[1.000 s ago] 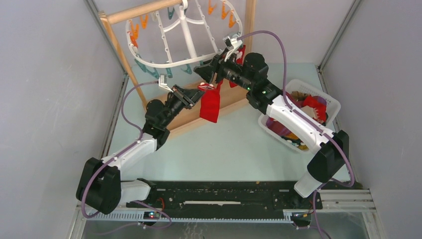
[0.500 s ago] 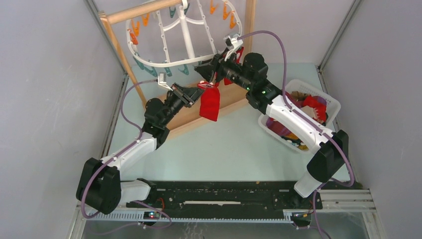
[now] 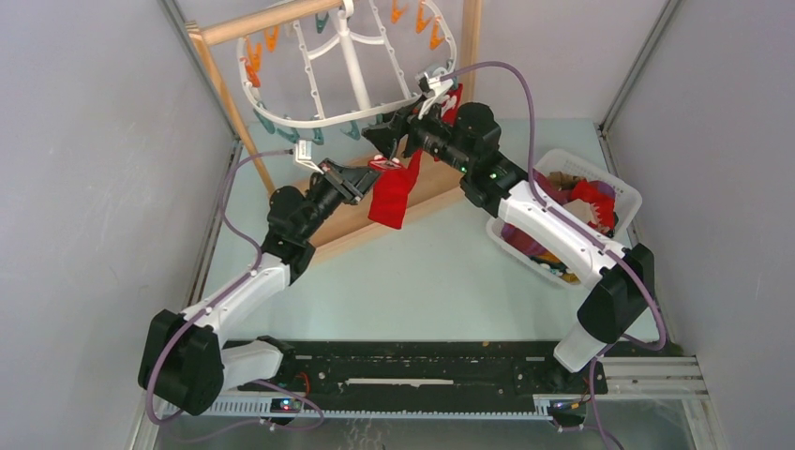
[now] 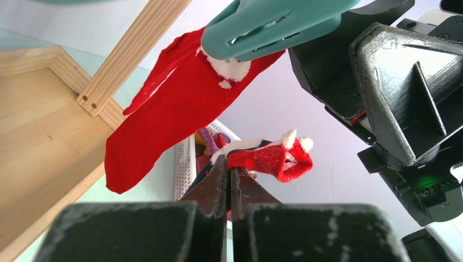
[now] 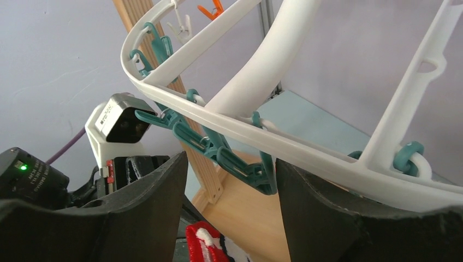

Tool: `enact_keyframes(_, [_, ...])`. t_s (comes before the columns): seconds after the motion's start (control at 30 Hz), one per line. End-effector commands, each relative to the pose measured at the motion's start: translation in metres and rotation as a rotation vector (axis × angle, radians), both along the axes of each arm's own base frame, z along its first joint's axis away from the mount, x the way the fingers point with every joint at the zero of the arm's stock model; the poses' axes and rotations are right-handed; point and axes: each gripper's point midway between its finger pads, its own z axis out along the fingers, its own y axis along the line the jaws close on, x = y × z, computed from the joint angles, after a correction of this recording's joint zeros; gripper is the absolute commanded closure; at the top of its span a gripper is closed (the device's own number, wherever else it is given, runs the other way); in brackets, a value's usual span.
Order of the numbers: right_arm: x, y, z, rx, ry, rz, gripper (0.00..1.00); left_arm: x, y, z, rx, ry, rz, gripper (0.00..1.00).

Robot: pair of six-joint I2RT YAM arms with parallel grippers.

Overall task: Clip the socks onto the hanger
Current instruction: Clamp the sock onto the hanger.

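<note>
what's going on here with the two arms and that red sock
Two robot arms are clipping socks onto the white hanger. The left gripper, jaws shut, holds a red sock by its white-trimmed cuff. The right gripper stands open around a teal clothespin on the hanger's rim. A second red sock already hangs from another teal clothespin, and more lie in the white basket.

One white hanger [image 3: 354,66] is hanging on one wooden stand [image 3: 267,23]. Two red socks are showing outside the one white basket [image 3: 605,174]: the pinned red sock [image 4: 164,120] and the other red sock [image 3: 392,192]. The piled socks [image 3: 586,199] inside it are overlapping too much to count.
</note>
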Motion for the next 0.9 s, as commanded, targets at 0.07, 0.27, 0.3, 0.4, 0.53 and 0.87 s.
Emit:
enact_keyframes(0.07, [0.004, -0.001, 0.014, 0.011, -0.095, -0.051, 0.33, -0.001, 0.007, 0.003, 0.024, -0.047, 0.031, 1.00])
enact_keyframes(0.27, [0.011, -0.003, 0.012, 0.021, -0.098, -0.090, 0.40, -0.001, 0.007, 0.003, 0.024, -0.049, 0.028, 1.00])
enact_keyframes(0.3, [0.012, -0.004, 0.012, 0.024, -0.099, -0.093, 0.42, -0.001, 0.007, 0.003, 0.025, -0.048, 0.028, 1.00])
enact_keyframes(0.4, [0.014, -0.005, 0.014, 0.038, -0.102, -0.101, 0.47, 0.000, 0.006, 0.003, 0.026, -0.046, 0.026, 1.00])
enact_keyframes(0.53, [0.014, -0.006, 0.018, 0.055, -0.113, -0.093, 0.58, 0.002, 0.006, 0.003, 0.026, -0.045, 0.027, 1.00])
enact_keyframes(0.87, [0.006, -0.010, 0.025, 0.067, -0.129, -0.053, 0.83, 0.016, 0.009, 0.011, 0.017, -0.042, 0.063, 1.00])
